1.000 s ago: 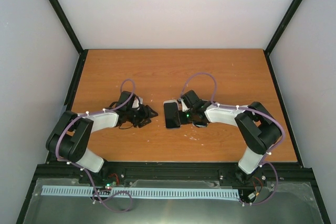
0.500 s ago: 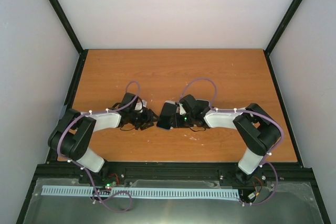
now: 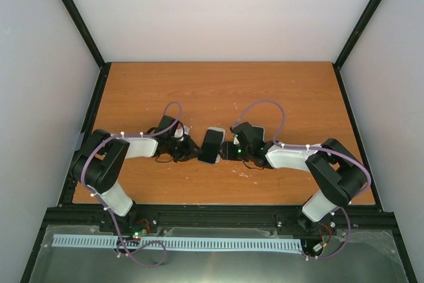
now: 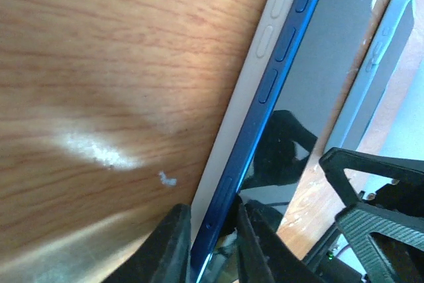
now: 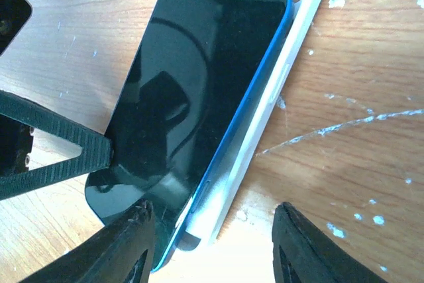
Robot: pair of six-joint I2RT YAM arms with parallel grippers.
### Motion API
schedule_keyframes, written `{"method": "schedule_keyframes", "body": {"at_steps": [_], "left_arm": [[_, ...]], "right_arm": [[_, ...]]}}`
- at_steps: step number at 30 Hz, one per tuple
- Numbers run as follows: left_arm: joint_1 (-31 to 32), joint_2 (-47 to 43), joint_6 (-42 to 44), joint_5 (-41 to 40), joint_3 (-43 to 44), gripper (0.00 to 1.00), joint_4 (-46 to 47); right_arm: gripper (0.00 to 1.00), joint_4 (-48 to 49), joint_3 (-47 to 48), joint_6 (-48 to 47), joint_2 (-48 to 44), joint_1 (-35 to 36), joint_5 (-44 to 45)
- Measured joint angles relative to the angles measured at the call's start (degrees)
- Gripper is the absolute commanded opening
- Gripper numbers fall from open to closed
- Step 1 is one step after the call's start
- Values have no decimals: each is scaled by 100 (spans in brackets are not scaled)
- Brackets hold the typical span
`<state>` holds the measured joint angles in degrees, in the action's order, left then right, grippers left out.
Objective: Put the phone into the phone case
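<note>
A scratched wooden tabletop point(image 3: 298, 91), enclosed by white walls point(image 3: 218, 11), is seen under the phone case point(image 5: 310, 11). The phone point(image 5: 199, 97) is laid askew on that case, its edge pinched by the left jaws; the case's end is straddled by open right jaws.

Left hand point(image 4: 213, 236) now across at the phone point(image 5: 199, 84), far less open, astride its long edge.

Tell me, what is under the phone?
The pale phone case, peeking out along one edge of the phone. The phone covers the rest, so its inside is hidden.
</note>
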<state>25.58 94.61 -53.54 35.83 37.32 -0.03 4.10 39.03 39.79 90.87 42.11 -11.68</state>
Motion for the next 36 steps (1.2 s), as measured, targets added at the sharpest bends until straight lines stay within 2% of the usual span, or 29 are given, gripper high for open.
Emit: {"method": "schedule_keyframes", "body": {"at_steps": [10,22,29,36], "left_arm": [[96,15,35,-26,306,6,-94],[98,83,39,-201,525,5,-201],[125,199,92,-382,645,17,-302],[118,173,50,-870,647,36,-533]], "right_arm": [[46,468,-199,197,-63,-7,79],[43,1005,-461,531,-61,-7,76],[43,1119,-463,619,-61,-52,76],[43,1117,-463,704,-61,-201,79]]}}
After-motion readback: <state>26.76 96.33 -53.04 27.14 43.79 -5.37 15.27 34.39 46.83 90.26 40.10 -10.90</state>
